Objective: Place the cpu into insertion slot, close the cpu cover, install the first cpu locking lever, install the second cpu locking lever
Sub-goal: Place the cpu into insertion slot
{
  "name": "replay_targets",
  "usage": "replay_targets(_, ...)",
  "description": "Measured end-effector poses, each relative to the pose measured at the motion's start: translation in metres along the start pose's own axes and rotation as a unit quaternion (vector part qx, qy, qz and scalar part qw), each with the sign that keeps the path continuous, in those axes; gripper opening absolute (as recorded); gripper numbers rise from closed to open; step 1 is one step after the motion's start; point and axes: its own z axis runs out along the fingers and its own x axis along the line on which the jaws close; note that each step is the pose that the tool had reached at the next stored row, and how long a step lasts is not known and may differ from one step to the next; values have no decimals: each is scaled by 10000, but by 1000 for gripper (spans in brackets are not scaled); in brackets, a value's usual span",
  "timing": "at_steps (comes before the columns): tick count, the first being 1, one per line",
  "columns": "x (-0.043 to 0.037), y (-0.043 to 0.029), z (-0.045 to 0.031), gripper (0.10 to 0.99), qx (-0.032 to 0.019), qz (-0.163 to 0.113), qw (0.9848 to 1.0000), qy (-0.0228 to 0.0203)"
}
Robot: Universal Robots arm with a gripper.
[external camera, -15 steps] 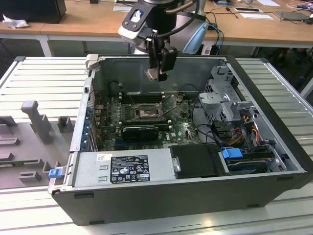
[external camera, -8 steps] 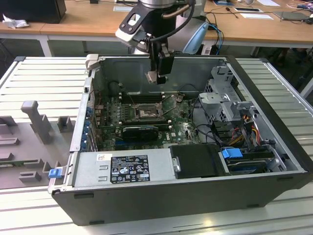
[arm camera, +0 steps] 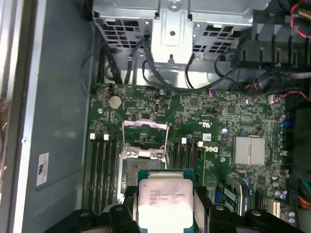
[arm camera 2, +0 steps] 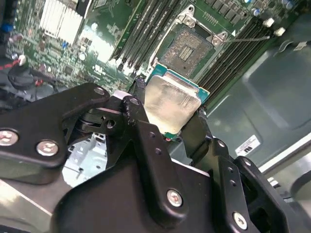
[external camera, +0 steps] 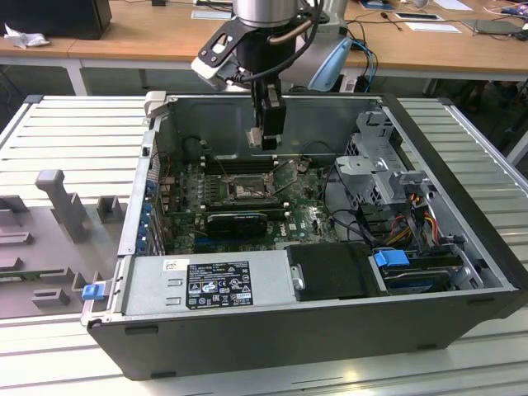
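My gripper (external camera: 266,142) hangs inside the open computer case, above the motherboard, shut on the cpu. The cpu (arm camera 2: 171,103) is a small square chip with a silvery top and green edge, clamped by two opposite edges between the black fingers (arm camera 2: 137,99); its printed lid faces the camera in the first wrist view (arm camera: 163,203). The insertion slot (arm camera 2: 186,47) lies open on the board beyond the chip, its dark centre bare. In the first wrist view the cpu cover (arm camera: 146,124) stands swung up past the slot (arm camera: 127,171), and the chip hides part of the slot.
Long black memory slots (arm camera: 99,167) flank the socket. A black ribbed block (external camera: 238,221) sits nearer the power supply (external camera: 206,285). A drive cage (external camera: 381,169) and cables (external camera: 417,216) fill the case's right side. Grey fixtures (external camera: 62,206) stand on the table outside.
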Motion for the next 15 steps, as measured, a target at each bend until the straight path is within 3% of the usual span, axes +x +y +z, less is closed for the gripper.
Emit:
replay_targets(4, -1, -13, 107, 541, -1, 194, 9998, -16)
replay_targets(9, -1, -21, 164, 541, 0, 463, 9989, -37)
replay_targets(15, -2, -39, 257, 541, 16, 484, 9988, -39)
